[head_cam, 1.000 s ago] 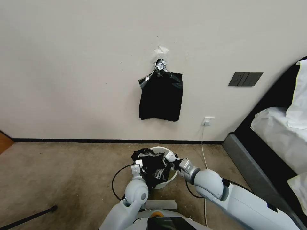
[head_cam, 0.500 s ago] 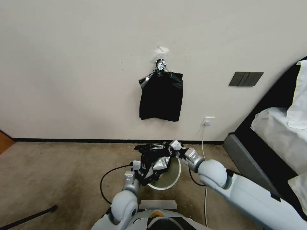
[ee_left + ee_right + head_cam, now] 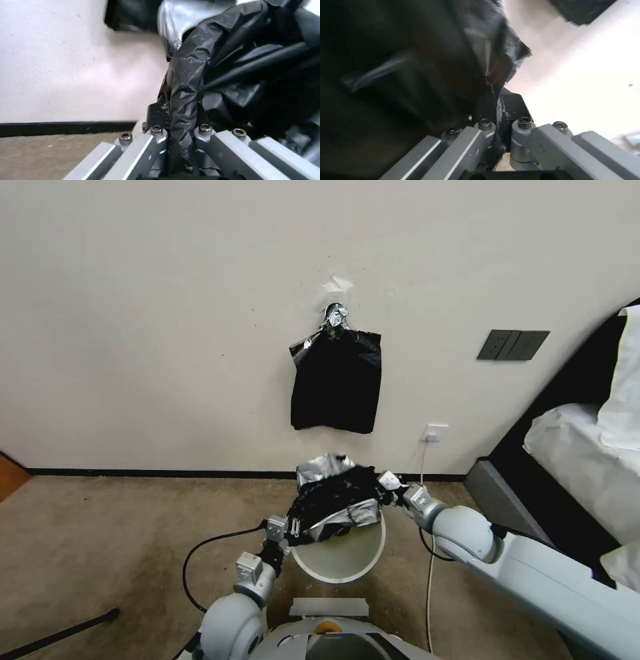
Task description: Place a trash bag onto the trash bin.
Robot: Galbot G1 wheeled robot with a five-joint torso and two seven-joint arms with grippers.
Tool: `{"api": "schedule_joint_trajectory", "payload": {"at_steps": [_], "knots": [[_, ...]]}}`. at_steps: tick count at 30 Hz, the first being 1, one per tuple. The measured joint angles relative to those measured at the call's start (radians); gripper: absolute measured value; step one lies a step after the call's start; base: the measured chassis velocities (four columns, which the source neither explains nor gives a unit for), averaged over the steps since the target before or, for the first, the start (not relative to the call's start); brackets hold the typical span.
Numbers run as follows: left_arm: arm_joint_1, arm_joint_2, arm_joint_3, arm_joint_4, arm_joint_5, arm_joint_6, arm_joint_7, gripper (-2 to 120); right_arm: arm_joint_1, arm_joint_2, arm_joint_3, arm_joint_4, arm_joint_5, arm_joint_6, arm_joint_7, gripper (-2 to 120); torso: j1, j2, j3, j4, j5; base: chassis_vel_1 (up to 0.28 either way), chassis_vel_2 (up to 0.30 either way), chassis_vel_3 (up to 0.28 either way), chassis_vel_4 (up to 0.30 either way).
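Two grippers hold the trash bag [image 3: 337, 500] stretched between them above the trash bin [image 3: 341, 557], the left gripper [image 3: 285, 529] pinching one gathered edge between its pressed fingers [image 3: 156, 136], the right gripper [image 3: 385, 483] clamping the opposite edge the same way. Over the past second the left arm has risen and the two have drawn apart: the bag, then bunched down at the bin's mouth, now hangs clear of it as a wider sheet, and the bin's pale inside is open to view below. That suggests the bag is being opened out for another try at seating it, so the task is judged unfinished, with no part of the bag over the rim.

Room is uneven. Beyond the fingers the wall [image 3: 167, 347] stands close, with a bundle of spare bags [image 3: 335, 383] hanging on it higher up. Past the right gripper run a cable [image 3: 422, 480] and, farther off, the bed frame [image 3: 507, 507]. Past the left gripper lies bare carpet [image 3: 120, 533], the freest side. The bin's near rim sits just beside the left fingers.
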Motion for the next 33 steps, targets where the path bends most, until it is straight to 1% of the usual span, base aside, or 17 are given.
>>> {"api": "schedule_joint_trajectory", "payload": {"at_steps": [1, 6, 10, 12, 15, 18, 19, 21, 22, 23, 25, 26, 27, 28, 30, 31, 33], "knots": [[0.008, -0.017, -0.035, -0.016, -0.059, -0.010, -0.025, 1, -0.011, 0.000, -0.002, 0.019, -0.001, 0.001, -0.036, 0, 0.000, 0.000, 0.000, 0.0005, 0.0001, 0.000, 0.000, 0.000, 0.000], [0.021, -0.025, -0.071, -0.027, -0.111, -0.010, -0.061, 1, -0.024, 0.002, -0.006, 0.036, -0.012, 0.005, -0.082, 0, 0.000, 0.000, 0.000, 0.0005, 0.0000, 0.000, 0.000, 0.000, 0.000], [0.036, -0.036, -0.098, -0.041, -0.164, 0.003, -0.097, 1, -0.042, 0.027, -0.012, 0.060, -0.015, 0.008, -0.109, 0, 0.000, 0.000, 0.000, 0.0004, 0.0001, 0.000, 0.000, 0.000, 0.000], [0.042, -0.043, -0.114, -0.049, -0.196, 0.018, -0.118, 1, -0.060, 0.055, -0.016, 0.067, -0.019, 0.009, -0.115, 0, 0.000, 0.000, 0.000, 0.0006, 0.0001, 0.000, 0.000, 0.000, 0.000], [0.045, -0.043, -0.120, -0.055, -0.208, 0.030, -0.128, 1, -0.082, 0.085, -0.014, 0.068, -0.021, 0.010, -0.107, 0, 0.000, 0.000, 0.000, 0.0002, 0.0000, 0.000, 0.000, 0.000, 0.000], [0.049, -0.038, -0.126, -0.066, -0.209, 0.060, -0.149, 1, -0.111, 0.158, -0.009, 0.064, -0.006, 0.039, -0.015, 2, 0.000, 0.000, 0.000, 0.0004, 0.0003, 0.000, 0.000, 0.000, 0.000], [0.049, -0.038, -0.126, -0.066, -0.209, 0.060, -0.149, 1, -0.111, 0.158, -0.009, 0.064, -0.006, 0.039, -0.015, 2, 0.000, 0.000, 0.000, 0.0004, 0.0003, 0.000, 0.000, 0.000, 0.000], [0.048, -0.036, -0.135, -0.069, -0.209, 0.091, -0.172, 1, -0.144, 0.201, 0.015, 0.069, 0.008, 0.070, 0.064, 12, 0.000, 0.000, 0.000, 0.0007, 0.0002, 0.000, 0.000, 0.000, 0.000], [0.048, -0.035, -0.140, -0.069, -0.209, 0.103, -0.180, 1, -0.160, 0.210, 0.028, 0.073, 0.009, 0.081, 0.081, 17, 0.000, 0.000, 0.000, 0.0006, 0.0002, 0.000, 0.000, 0.000, 0.000], [0.048, -0.035, -0.140, -0.069, -0.209, 0.103, -0.180, 1, -0.160, 0.210, 0.028, 0.073, 0.009, 0.081, 0.081, 17, 0.000, 0.000, 0.000, 0.0006, 0.0002, 0.000, 0.000, 0.000, 0.000], [0.044, -0.032, -0.159, -0.068, -0.208, 0.141, -0.209, 1, -0.246, 0.243, 0.103, 0.089, -0.011, 0.111, 0.118, 26, 0.000, 0.000, 0.000, 0.0004, 0.0001, 0.000, 0.000, 0.000, 0.000], [0.043, -0.031, -0.167, -0.063, -0.208, 0.154, -0.219, 1, -0.289, 0.252, 0.135, 0.098, -0.028, 0.121, 0.121, 32, 0.000, 0.000, 0.000, 0.0003, 0.0003, 0.000, 0.000, 0.000, 0.000], [0.043, -0.031, -0.167, -0.063, -0.208, 0.154, -0.219, 1, -0.289, 0.252, 0.135, 0.098, -0.028, 0.121, 0.121, 32, 0.000, 0.000, 0.000, 0.0003, 0.0003, 0.000, 0.000, 0.000, 0.000], [0.042, -0.030, -0.170, -0.059, -0.208, 0.160, -0.224, 1, -0.326, 0.259, 0.166, 0.109, -0.044, 0.127, 0.121, 35, 0.000, 0.000, 0.000, 0.0003, 0.0001, 0.000, 0.000, 0.000, 0.000], [0.036, -0.033, -0.178, -0.052, -0.220, 0.171, -0.237, 1, -0.413, 0.269, 0.238, 0.144, -0.082, 0.143, 0.103, 45, 0.000, 0.000, 0.000, 0.0002, 0.0001, 0.000, 0.000, 0.000, 0.000], [0.036, -0.033, -0.178, -0.052, -0.220, 0.171, -0.237, 1, -0.413, 0.269, 0.238, 0.144, -0.082, 0.143, 0.103, 45, 0.000, 0.000, 0.000, 0.0002, 0.0001, 0.000, 0.000, 0.000, 0.000], [0.025, -0.037, -0.184, -0.051, -0.253, 0.188, -0.263, 1, -0.504, 0.275, 0.307, 0.176, -0.153, 0.186, 0.052, 57, 0.000, 0.000, 0.000, 0.0005, 0.0001, 0.000, 0.000, 0.000, 0.000]]}}
